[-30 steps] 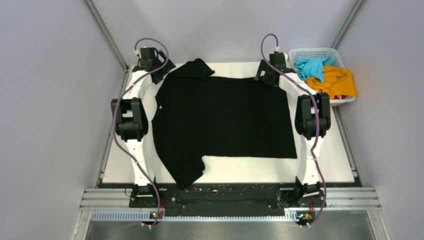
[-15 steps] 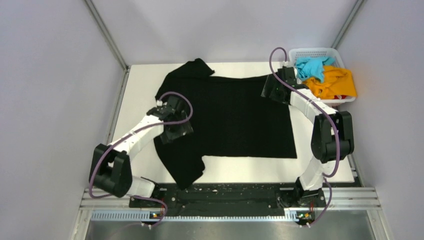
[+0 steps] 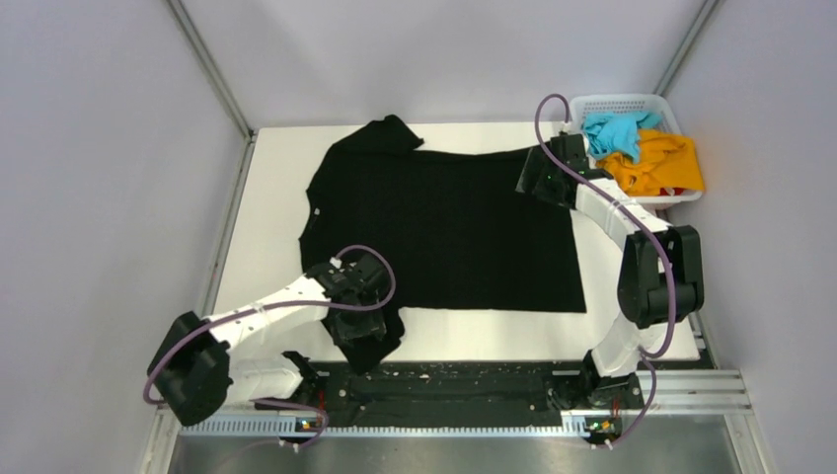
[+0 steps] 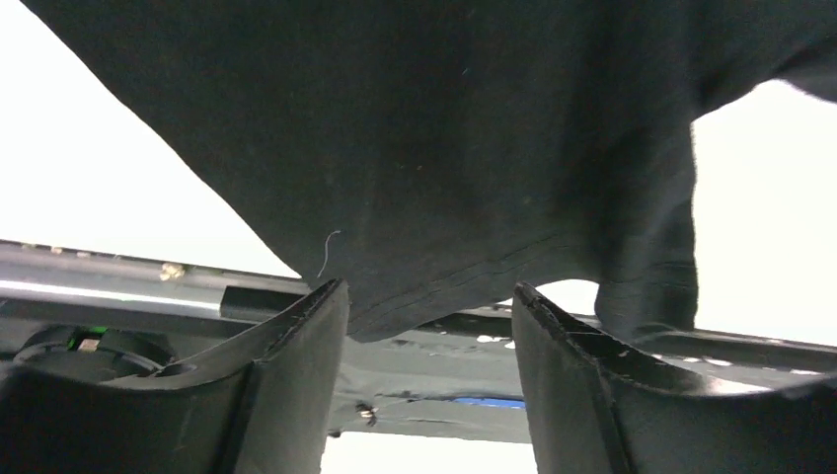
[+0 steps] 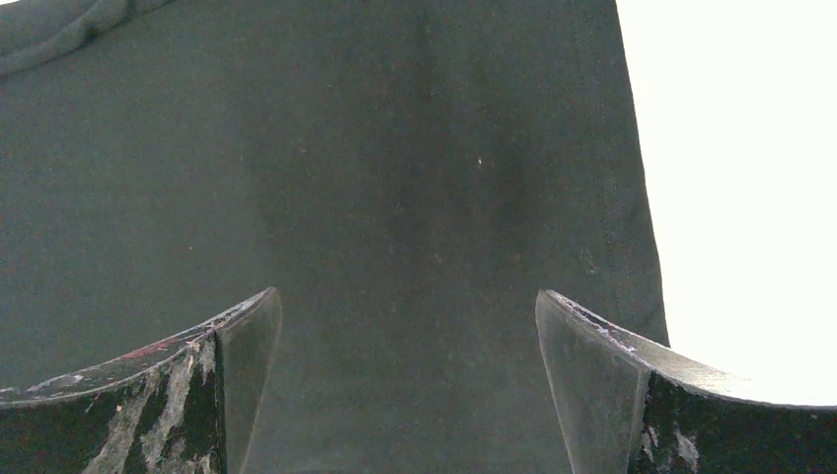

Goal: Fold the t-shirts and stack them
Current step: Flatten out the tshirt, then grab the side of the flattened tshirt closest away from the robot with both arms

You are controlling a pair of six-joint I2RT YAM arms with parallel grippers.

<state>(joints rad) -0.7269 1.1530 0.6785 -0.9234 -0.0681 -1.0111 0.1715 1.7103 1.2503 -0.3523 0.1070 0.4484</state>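
1. The black t-shirt lies spread flat on the white table, with the neck toward my left side and the bottom hem toward my right. The turquoise t-shirt and the orange t-shirt sit bunched in the white basket at the far right corner.
2. My left pincer is spread wide and holds nothing. It hangs low over the near sleeve, whose tip reaches the table's near edge. In the wrist view, the sleeve's stitched hem runs across the gap between my two fingers.
3. My right pincer is also spread wide and grips nothing. It sits over the shirt's far right corner, near the basket. Between its fingers I see only flat black cloth, with the cloth's edge off toward the right finger.
4. I judge this to be the very start of the first fold. I am lining up grasp points on the black shirt, and nothing is folded or stacked yet.
5. Next, my left pincer needs to drop a little and close on the sleeve hem. My right pincer probably needs to shift toward the cloth's edge before pinching. On flat fabric, closing may only slide over the surface.
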